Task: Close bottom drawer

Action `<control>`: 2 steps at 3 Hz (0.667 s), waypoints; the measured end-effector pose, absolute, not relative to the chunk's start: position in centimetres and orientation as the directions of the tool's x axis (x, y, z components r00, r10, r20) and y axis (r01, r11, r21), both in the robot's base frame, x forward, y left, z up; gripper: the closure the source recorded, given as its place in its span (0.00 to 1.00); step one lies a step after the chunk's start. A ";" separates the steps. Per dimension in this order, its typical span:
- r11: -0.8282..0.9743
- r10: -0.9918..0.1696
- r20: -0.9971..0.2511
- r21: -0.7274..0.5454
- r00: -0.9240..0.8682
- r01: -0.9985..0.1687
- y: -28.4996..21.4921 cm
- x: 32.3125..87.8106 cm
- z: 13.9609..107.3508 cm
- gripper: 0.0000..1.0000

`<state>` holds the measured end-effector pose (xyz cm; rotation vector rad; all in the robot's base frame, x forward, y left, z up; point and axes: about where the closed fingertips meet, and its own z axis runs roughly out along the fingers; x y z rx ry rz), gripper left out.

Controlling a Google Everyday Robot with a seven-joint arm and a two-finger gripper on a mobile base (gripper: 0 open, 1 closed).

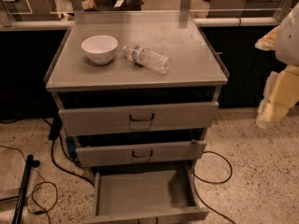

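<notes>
The bench [187, 69] is a grey metal cabinet with three drawers in its front. The bottom drawer [140, 195] is at the foot of the bench and is pulled well out toward the camera. Its shallow tray is open to view and its narrow front panel sits at the lower edge of the picture. Above it, the middle drawer [163, 152] stands out a little from the bench front, and the top drawer [93, 119] is also slightly out, with a dark gap over each.

The claw [267, 118] hangs on a pale arm to the right of the bench, clear of its side, above the height of the bench top. The claw is open. The bottom drawer lies below the claw and to its left, well apart from it, with nothing touching.

On top of the bench a white bowl [99, 48] stands upright toward the left, and a clear water bottle [147, 59] lies on its side just beside it. Black cables [219, 171] trail over the speckled floor on both sides of the bench.
</notes>
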<state>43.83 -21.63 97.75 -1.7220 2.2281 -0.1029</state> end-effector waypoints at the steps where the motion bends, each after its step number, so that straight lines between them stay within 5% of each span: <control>1: 0.270 -0.953 -0.208 -0.251 -0.221 -0.930 -21.6 43.8 97.7 0.00; 2: 0.277 -0.950 -0.214 -0.237 -0.228 -0.931 -21.4 43.5 96.3 0.00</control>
